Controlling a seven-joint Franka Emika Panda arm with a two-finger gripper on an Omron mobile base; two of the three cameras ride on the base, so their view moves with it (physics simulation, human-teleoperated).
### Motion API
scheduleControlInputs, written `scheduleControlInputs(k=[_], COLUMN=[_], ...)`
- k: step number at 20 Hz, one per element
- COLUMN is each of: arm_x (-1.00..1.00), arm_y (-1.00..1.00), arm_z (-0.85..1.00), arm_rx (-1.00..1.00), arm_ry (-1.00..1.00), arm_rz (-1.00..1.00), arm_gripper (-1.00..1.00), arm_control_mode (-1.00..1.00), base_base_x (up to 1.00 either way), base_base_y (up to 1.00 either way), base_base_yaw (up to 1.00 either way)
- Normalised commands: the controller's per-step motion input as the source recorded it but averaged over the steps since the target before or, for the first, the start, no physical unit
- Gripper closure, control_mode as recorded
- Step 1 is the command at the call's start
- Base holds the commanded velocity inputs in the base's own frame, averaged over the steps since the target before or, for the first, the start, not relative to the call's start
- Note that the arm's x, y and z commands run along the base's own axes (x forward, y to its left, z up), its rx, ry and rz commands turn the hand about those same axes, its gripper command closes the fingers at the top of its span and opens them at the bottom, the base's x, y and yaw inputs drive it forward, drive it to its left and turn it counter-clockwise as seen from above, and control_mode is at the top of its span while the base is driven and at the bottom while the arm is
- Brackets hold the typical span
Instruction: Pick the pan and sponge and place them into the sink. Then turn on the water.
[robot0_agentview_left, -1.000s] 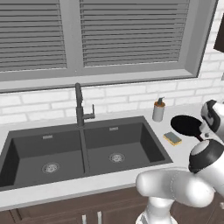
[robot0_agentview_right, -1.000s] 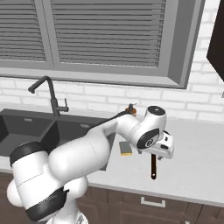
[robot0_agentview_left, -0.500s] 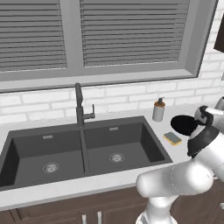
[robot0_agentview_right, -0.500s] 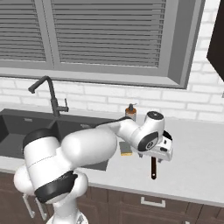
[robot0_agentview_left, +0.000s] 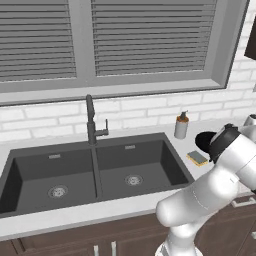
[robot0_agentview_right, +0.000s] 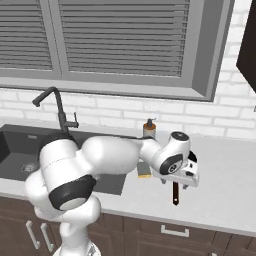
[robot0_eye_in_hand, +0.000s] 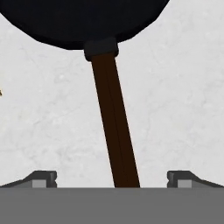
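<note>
Even, flat rendered light, bright pale worktop (robot0_agentview_right: 225, 185), soft faint shadows, no glare, sharp throughout, slightly coarse low-detail edges, no blur, no distortion toward the borders

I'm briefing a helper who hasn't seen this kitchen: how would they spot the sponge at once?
Start at the sink under the window and move to the counter right of it. The sponge lies there, before the soap bottle and beside the pan: a small flat yellow block, the only yellow thing.

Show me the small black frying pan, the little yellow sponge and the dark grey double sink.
small black frying pan (robot0_eye_in_hand: 114, 135): hand view, on its brown handle.
little yellow sponge (robot0_agentview_left: 197, 158): left base view, on its top face.
dark grey double sink (robot0_agentview_left: 35, 172): left base view, left basin floor.
</note>
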Motion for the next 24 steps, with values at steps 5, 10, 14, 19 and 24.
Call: scheduleControlInputs(k=[5,10,14,19,24], arm_x=[0.02,0.00,0.00,0.00,0.00], arm_y=[-0.02,0.00,0.00,0.00,0.00], arm_z=[-0.24,-0.14,-0.14,-0.19,-0.16], arm_rx=[0.00,0.00,0.00,0.00,0.00], arm_ry=[0.00,0.00,0.00,0.00,0.00], arm_rz=[0.00,0.00,0.00,0.00,0.00], arm_gripper=[-1.00,-1.00,-1.00,-1.00,-1.00], arm_control_mode=[-1.00,-1.00,-1.00,-1.00,-1.00], base_base_x=[0.00,0.00,0.00,0.00,0.00], base_base_y=[0.00,0.00,0.00,0.00,0.00], base_base_yaw=[0.00,0.00,0.00,0.00,0.00])
